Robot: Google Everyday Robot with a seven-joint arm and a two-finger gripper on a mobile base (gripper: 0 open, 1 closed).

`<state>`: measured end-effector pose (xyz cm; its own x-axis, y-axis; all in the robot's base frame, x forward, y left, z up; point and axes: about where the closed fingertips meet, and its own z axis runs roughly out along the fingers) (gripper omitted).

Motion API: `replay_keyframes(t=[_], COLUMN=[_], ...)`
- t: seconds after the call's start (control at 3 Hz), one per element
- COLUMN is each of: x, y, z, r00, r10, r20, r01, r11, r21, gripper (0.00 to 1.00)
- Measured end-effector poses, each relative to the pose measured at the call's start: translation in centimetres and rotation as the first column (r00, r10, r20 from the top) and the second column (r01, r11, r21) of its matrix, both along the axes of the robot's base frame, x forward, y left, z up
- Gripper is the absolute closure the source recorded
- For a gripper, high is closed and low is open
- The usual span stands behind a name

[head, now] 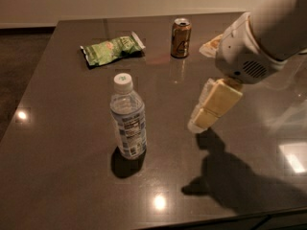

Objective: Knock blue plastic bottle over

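Observation:
The blue plastic bottle [128, 116] stands upright on the dark table [57, 143], left of centre, with a white cap and a blue-and-white label. My gripper [201, 116] hangs from the white arm at the right, its cream fingers pointing down and left well above the tabletop. It is to the right of the bottle, with a clear gap between them, and it holds nothing.
A brown-gold drink can [181, 38] stands upright at the back centre. A green snack bag [112, 48] lies at the back left. The table's front edge runs close below.

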<state>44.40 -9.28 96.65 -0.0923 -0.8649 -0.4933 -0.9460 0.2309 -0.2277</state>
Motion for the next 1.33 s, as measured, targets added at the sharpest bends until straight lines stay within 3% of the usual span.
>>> replay_keyframes(t=[0.33,0.67,1.33], x=[0.1,-0.5,-2.3], y=[3.5,6.7,11.2], z=[-0.8,-1.6,-2.4], r00=[0.999,0.9953,0.9761], r10=[0.044,0.097,0.216], r20=[0.005,-0.002,-0.026], r01=[-0.044,-0.095,-0.197], r11=[0.994,0.978,0.929], r21=[0.105,0.188,0.312], gripper=[0.0,0.0,0.0])
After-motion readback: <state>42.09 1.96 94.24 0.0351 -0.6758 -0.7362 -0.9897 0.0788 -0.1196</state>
